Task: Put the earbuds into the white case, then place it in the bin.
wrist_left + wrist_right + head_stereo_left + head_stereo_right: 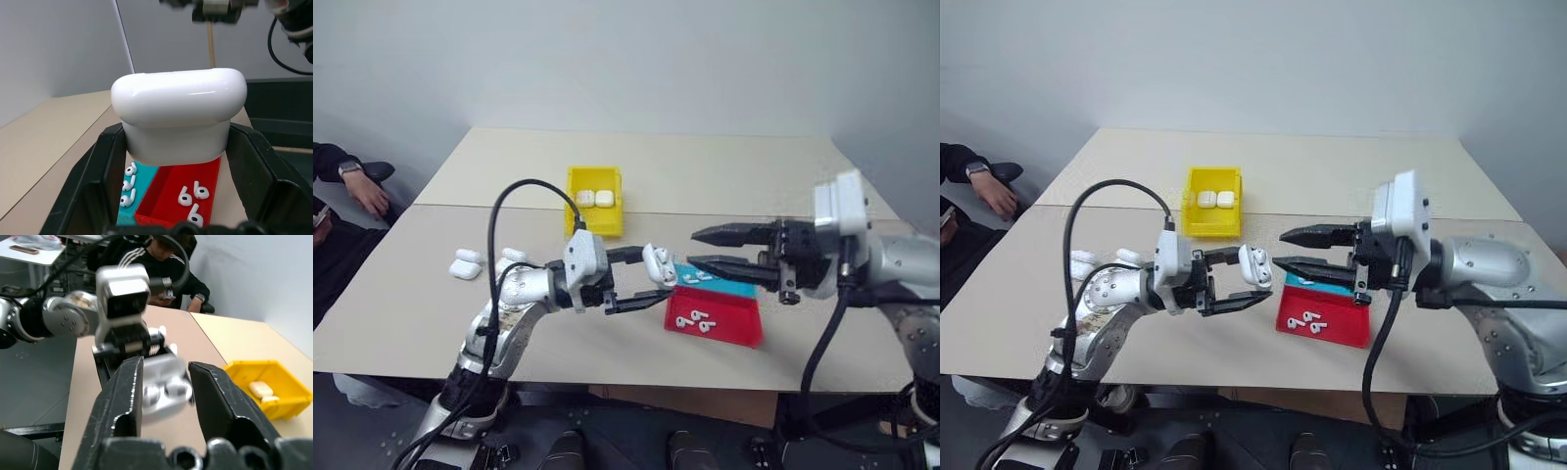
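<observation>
My left hand point(641, 282) is clamped tight on the white case point(658, 264), holding it up off the counter point(431, 294) at mid-height so its open top faces my right hand point(705, 249), which I judge is how the earbuds get dropped in. My right hand hovers just beside the case with its fingers part open and nothing between them. Just below and beyond the case sit the flat red tray point(734, 323), with three loose earbuds point(693, 320) in it, and the blue tray point(724, 282) behind it, with three more. Off to my left, spare white cases point(467, 264) lie on the counter. Farthest back stands the yellow bin point(595, 215), already holding two white cases.
</observation>
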### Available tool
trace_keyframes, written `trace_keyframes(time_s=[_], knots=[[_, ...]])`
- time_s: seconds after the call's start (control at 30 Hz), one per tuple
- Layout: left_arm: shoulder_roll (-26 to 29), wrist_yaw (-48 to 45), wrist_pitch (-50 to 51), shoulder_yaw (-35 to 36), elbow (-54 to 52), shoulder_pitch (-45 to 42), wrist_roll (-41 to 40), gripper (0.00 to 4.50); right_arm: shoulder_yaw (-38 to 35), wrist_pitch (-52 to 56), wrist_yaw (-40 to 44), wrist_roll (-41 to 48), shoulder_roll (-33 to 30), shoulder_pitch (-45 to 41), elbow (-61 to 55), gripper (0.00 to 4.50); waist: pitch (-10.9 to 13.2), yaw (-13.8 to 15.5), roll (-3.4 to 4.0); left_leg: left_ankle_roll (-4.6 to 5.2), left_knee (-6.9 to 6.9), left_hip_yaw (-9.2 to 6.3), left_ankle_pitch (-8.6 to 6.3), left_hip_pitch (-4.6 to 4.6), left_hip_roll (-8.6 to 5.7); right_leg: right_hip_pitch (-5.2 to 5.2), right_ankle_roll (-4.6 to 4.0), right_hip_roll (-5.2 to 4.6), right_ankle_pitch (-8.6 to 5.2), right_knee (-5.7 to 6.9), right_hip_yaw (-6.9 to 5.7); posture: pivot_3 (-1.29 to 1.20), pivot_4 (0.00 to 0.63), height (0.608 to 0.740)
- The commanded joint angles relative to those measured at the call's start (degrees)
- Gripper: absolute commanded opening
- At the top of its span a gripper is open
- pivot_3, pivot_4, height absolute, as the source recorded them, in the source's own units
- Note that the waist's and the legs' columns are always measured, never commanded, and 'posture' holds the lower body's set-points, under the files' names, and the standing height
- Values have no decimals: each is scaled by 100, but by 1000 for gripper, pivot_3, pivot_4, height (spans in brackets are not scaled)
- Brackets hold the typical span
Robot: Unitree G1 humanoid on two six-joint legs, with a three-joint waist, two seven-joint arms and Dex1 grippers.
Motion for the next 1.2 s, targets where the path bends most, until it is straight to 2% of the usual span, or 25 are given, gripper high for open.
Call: trace_keyframes(time_s=[0.03,0.1,0.4,0.7,0.93,1.2], knots=[[63,-121,-206,-80,20,-190,206,2782,158,155,-65,74,-96,-432,-90,659,0,-5,0,0,0,1,0,-1,0,1,0,0,0,-1,0,0,150,740],[25,-146,-196,-75,56,-229,189,2782,465,376,-182,-18,-62,-808,52,35,0,-21,1,0,-2,3,0,-2,0,-2,0,-1,0,-3,1,0,150,740],[-74,-204,-241,-205,222,-427,369,2782,1517,295,-94,-791,164,-1230,86,35,0,31,1,4,-7,2,1,-28,-1,-26,0,-1,0,-3,-1,0,150,740],[-100,-252,-405,-251,310,-393,510,2782,2114,-30,97,-1630,364,-1250,116,35,0,29,1,4,-1,1,1,-28,0,-28,4,1,3,3,-1,0,150,740],[-173,-258,-374,-91,153,-287,282,2782,2144,-66,194,-2020,233,-1142,261,35,0,31,1,4,-1,1,1,-28,0,-28,5,1,3,4,-1,0,150,740],[-212,-204,-387,1,155,-201,233,2782,1712,-153,321,-1987,-13,-909,311,35,0,34,1,4,1,1,1,-28,-1,-25,6,1,4,5,-1,0,150,740]])
